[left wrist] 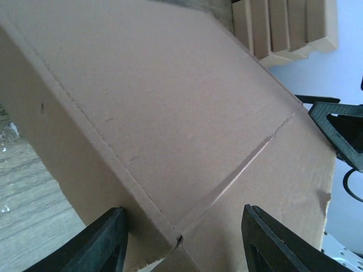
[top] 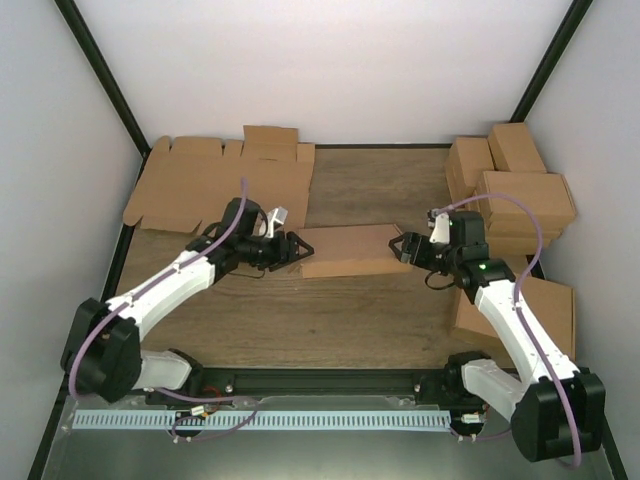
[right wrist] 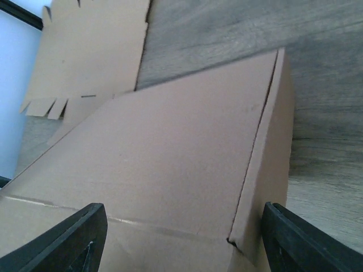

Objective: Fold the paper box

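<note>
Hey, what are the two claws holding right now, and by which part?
It cannot be told. The left claw and right claw each straddle one end of the paper box, but no view shows whether they clamp it.

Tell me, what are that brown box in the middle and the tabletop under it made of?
The paper box looks like plain brown cardboard, matte and unprinted, with pressed fold creases and a ragged edge. The table shows grey-brown wood grain, dull finish; solid wood or printed laminate, I cannot tell.
</note>
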{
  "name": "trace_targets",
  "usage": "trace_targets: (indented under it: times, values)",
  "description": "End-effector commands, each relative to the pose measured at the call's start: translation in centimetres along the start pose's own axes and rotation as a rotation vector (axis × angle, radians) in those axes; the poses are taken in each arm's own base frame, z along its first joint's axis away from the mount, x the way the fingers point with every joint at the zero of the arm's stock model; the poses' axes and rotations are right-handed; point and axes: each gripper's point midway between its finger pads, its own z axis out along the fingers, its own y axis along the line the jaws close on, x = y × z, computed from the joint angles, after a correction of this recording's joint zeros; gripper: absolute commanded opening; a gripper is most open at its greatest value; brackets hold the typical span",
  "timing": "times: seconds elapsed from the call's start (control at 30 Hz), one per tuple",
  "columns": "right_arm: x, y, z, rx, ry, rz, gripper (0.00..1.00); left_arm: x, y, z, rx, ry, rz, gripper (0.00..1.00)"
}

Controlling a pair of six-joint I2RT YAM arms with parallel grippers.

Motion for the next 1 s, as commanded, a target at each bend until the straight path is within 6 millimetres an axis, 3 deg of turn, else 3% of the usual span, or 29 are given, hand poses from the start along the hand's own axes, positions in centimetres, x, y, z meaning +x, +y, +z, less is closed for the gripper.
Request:
trace_targets:
  times: [0.0,0.07,0.2,0.43,0.63,0.73,0.97]
  values:
    - [-0.7,4.9,-2.5,-0.168,0.015,-0.041,0.77,-0.3,-5.0,-2.3,0.118,-0.005,0.090,0.57]
    - [-1.2,5.9,-3.3,-0.192,0.003,-0.045,0.77,-0.4,-5.9,-3.1,0.136,-0.015,0.091,0.58]
    - [-2.2,6.9,-5.1,-0.182,-0.022,-0.014,0.91,-0.1,-6.6,-4.0,0.146,-0.015,0.032,0.64]
    - [-1.8,8.2,-7.5,-0.200,-0.002,0.189,0.92,0.7,-7.4,-5.9,0.212,-0.053,-0.156,0.70]
    - [-1.0,7.8,-8.0,-0.184,0.013,0.371,0.92,1.0,-6.9,-5.8,0.246,-0.055,-0.315,0.72]
    - [-1.1,7.2,-8.0,-0.166,-0.016,0.447,0.92,0.9,-5.7,-5.4,0.217,-0.061,-0.405,0.73]
    - [-0.5,5.5,-5.3,-0.142,0.011,0.516,0.92,-1.1,-3.4,-3.8,0.160,-0.082,-0.440,0.73]
